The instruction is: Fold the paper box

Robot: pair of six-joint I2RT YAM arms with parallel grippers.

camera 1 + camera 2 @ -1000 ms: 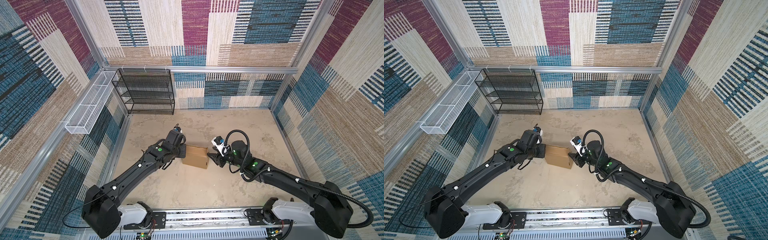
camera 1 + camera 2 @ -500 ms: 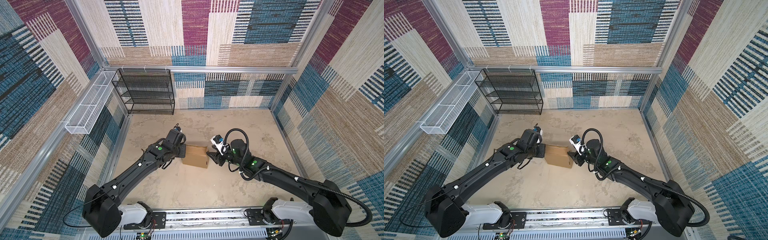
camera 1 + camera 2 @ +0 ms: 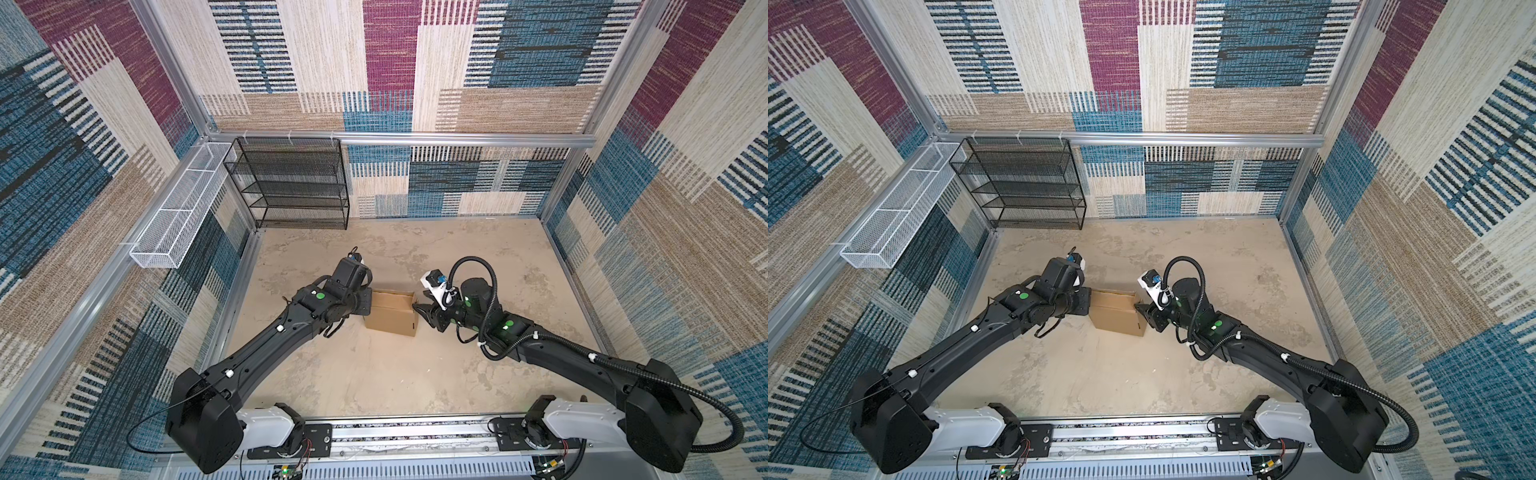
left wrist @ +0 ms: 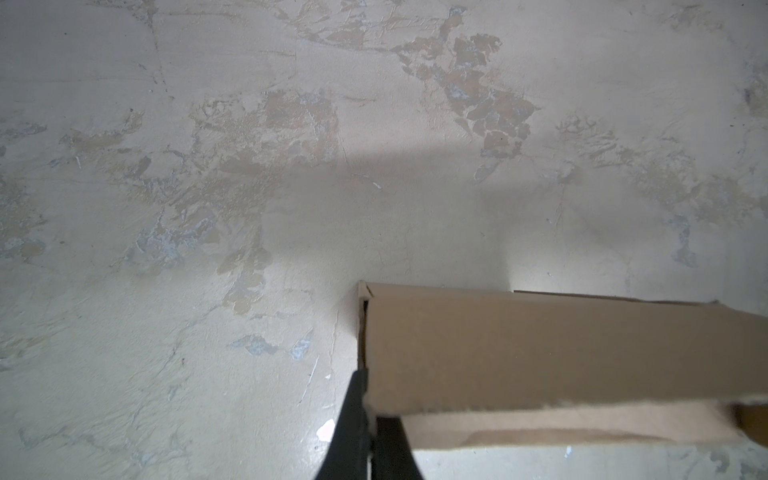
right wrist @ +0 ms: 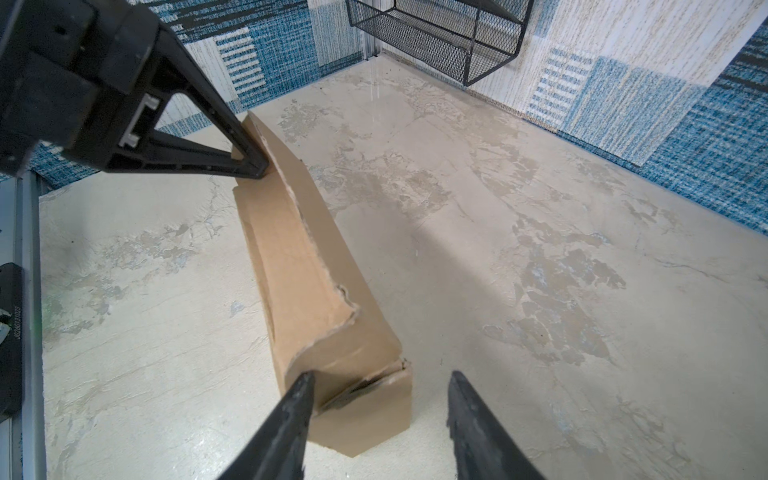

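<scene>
We see the plain brown corrugated cardboard box (image 3: 392, 316) lying on the mottled beige bench (image 3: 374, 382). Its long axis runs from arm to arm, so each tool meets one end. At the box's left end, the left tool (image 5: 255, 166) has its fingers together against the cardboard; we cannot tell whether they nip a wall. At its right end, the right tool (image 5: 381, 374) stands apart, one finger on the corner and one clear. The box looks nearly formed, though its ragged top flap bows upward.

We extend the left arm (image 3: 266, 347) and right arm (image 3: 573, 357) inward, wrists low. Our left hand (image 5: 255, 168) is pinched shut on the box (image 5: 307, 266) end. Our right hand (image 5: 380, 399) stands partly open, one fingertip (image 5: 301, 390) touching the opposite end.
</scene>
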